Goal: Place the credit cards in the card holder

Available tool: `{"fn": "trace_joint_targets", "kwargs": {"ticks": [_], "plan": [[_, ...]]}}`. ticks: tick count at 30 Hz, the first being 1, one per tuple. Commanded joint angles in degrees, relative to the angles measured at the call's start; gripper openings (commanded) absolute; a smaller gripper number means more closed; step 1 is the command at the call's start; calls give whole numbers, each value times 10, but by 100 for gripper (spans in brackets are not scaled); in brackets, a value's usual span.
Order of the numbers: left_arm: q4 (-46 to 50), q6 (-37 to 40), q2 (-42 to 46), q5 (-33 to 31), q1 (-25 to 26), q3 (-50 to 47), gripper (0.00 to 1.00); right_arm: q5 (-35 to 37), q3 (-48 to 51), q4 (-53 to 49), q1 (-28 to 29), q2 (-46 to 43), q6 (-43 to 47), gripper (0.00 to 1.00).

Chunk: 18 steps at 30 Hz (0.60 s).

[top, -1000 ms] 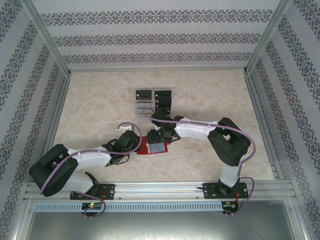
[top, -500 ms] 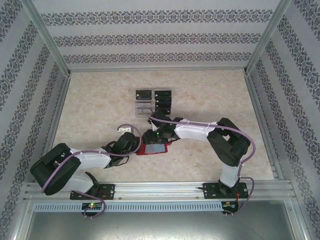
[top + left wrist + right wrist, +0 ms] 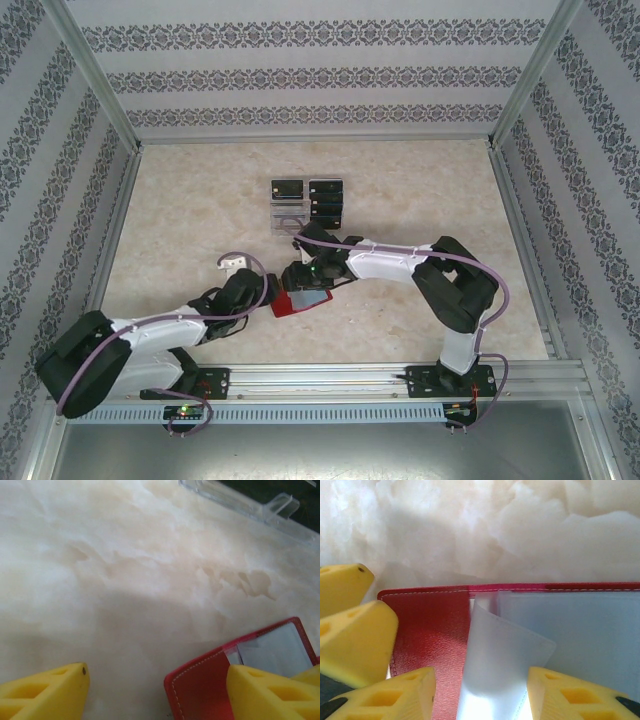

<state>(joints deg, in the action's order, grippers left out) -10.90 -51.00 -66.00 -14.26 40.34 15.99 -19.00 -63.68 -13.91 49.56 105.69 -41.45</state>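
The red card holder (image 3: 298, 302) lies open on the table between my two grippers. In the right wrist view its red flap (image 3: 430, 630) is on the left, and a greyish clear pocket (image 3: 505, 655) curls up between my right gripper's (image 3: 481, 692) open fingers. My left gripper (image 3: 157, 676) is open wide at the card holder's left end, its right finger (image 3: 270, 692) over the red flap (image 3: 202, 687). Nothing is gripped. The black credit cards (image 3: 325, 199) stand in a clear rack (image 3: 288, 212) farther back. From above, the left gripper (image 3: 264, 294) and right gripper (image 3: 306, 280) flank the card holder.
The rack's clear edge (image 3: 250, 505) crosses the top right of the left wrist view. The left gripper's yellow fingers (image 3: 352, 630) show at the left of the right wrist view. Metal frame rails (image 3: 320, 378) and patterned walls enclose the marble-look table (image 3: 420, 200).
My left gripper has gone from shut to wide open, letting go of the card holder's flap, and the left arm has swung back toward the near left. The right arm barely moved.
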Motion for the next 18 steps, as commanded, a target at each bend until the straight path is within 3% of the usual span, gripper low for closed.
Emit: {"fn": "trace_joint_targets", "kwargs": {"ticks": [1,18], "plan": [[53,-26,36,-41,-11,-10,76,-7,-26,-15,11,12,-5,52],[120,-18,130,-3,-73,3,79,-37,-156,-83,90,92,9,54]]}}
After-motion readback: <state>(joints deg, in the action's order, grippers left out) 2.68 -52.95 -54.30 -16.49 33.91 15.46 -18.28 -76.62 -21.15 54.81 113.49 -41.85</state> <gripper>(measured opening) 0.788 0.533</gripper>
